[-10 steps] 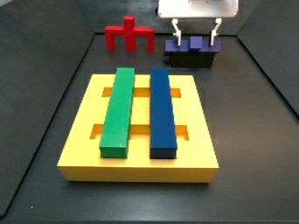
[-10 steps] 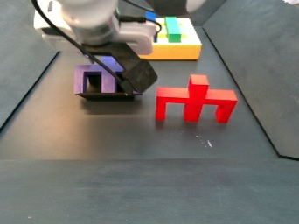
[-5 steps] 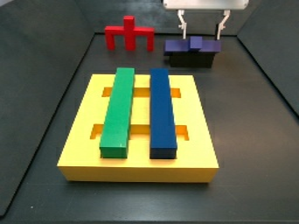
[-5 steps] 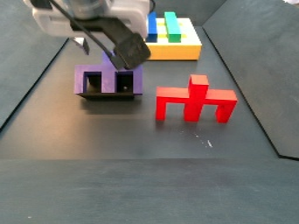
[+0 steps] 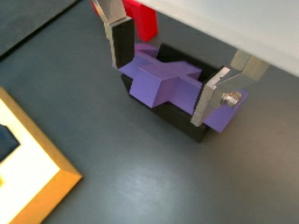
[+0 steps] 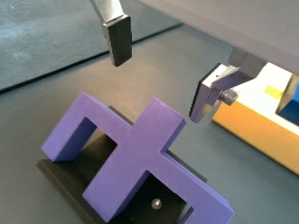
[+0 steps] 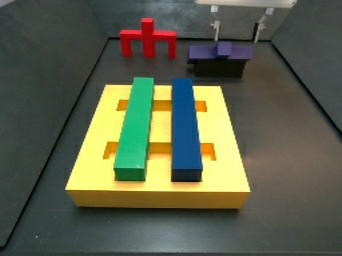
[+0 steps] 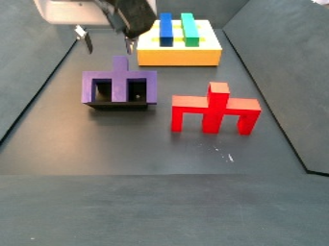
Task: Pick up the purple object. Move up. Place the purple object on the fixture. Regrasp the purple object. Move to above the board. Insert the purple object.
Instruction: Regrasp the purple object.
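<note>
A violet-purple plastic block with three short prongs is recorded resting on the small black boxy fixture, seen in both wrist views and in both side views; the fixture stands on the dark floor near the back wall in a side view. The two-finger gripper is held above the purple block, its flat silver fingers spread wide to either side of the block and nothing gripped between them; in a wrist view the fingers are seen clear of the block's upper edge, not touching it. In the side views the gripper is shown high, just above fixture and block. A large thick yellow rectangular board is laid well apart from the fixture, bearing a long green bar and a long dark-blue bar side by side; it is also seen in a side view. A red three-pronged plastic piece is noted on the floor beside the fixture, apart from it.
</note>
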Robot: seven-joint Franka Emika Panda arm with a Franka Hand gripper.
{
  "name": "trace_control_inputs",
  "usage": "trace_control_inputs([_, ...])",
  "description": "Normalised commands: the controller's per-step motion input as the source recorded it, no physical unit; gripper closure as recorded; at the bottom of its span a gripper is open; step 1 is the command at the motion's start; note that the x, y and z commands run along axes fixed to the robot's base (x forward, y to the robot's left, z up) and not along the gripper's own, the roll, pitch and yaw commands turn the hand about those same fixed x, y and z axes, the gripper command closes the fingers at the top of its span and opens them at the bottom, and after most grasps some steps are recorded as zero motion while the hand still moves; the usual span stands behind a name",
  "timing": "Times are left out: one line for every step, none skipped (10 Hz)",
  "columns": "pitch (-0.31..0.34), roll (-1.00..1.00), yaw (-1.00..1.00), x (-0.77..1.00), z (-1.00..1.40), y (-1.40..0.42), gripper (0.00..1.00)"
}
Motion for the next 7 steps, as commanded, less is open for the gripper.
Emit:
trace_control_inputs([-0.026, 1.0, 0.06, 0.0, 0.13, -0.15, 0.0])
trace_control_inputs([-0.017, 1.0, 0.09, 0.0, 0.15, -0.17, 0.0])
trace_control_inputs([-0.037, 1.0, 0.13, 0.0, 0.13, -0.18, 0.0])
trace_control_inputs([-0.02, 1.0, 0.15, 0.01, 0.13, -0.18, 0.0])
trace_control_inputs([-0.04, 1.0, 0.21, 0.0, 0.1, -0.17, 0.0])
trace_control_inputs([-0.051, 1.0, 0.26, 0.04, 0.07, -0.16, 0.0])
trace_control_inputs([-0.077, 1.0, 0.3, 0.03, 0.05, -0.13, 0.0])
